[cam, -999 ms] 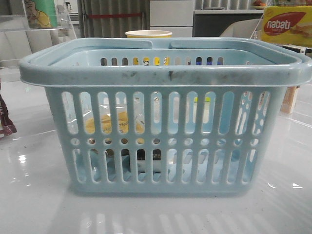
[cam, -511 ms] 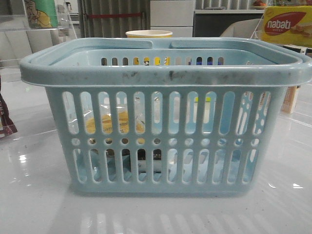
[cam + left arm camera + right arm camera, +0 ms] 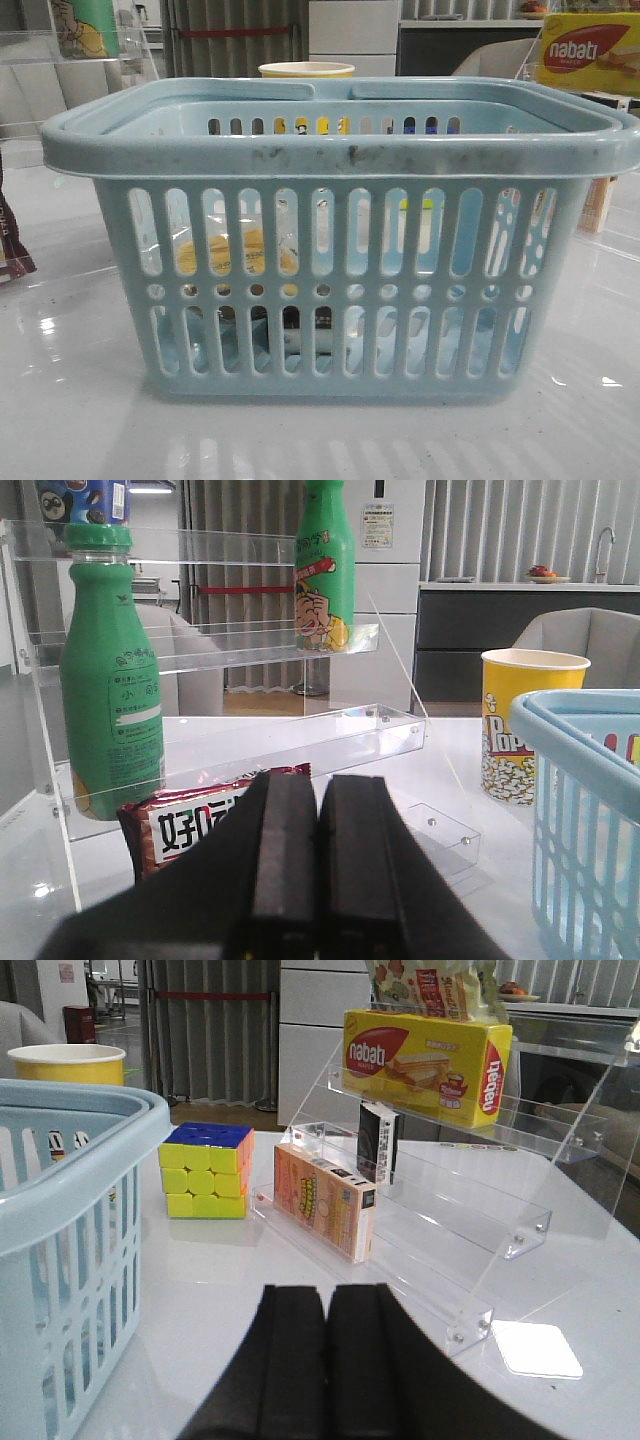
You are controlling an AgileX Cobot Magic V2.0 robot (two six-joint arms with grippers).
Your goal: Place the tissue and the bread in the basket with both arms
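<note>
The pale blue basket [image 3: 340, 160] fills the front view; its rim also shows in the left wrist view [image 3: 590, 750] and the right wrist view [image 3: 70, 1150]. Through its slots I see the bread [image 3: 235, 252], yellow in a clear bag, inside at the left. Below it a small white and black pack, the tissue [image 3: 300, 335], lies on the basket floor. My left gripper [image 3: 320, 790] is shut and empty, left of the basket. My right gripper [image 3: 328, 1300] is shut and empty, right of the basket. Neither gripper shows in the front view.
A clear shelf with green bottles [image 3: 110, 690] and a red snack pack [image 3: 190, 820] stands at the left. A popcorn cup [image 3: 525, 720] stands behind the basket. At the right are a cube [image 3: 205, 1172], a Nabati box [image 3: 425, 1060] and an orange box [image 3: 325, 1200] on a clear rack.
</note>
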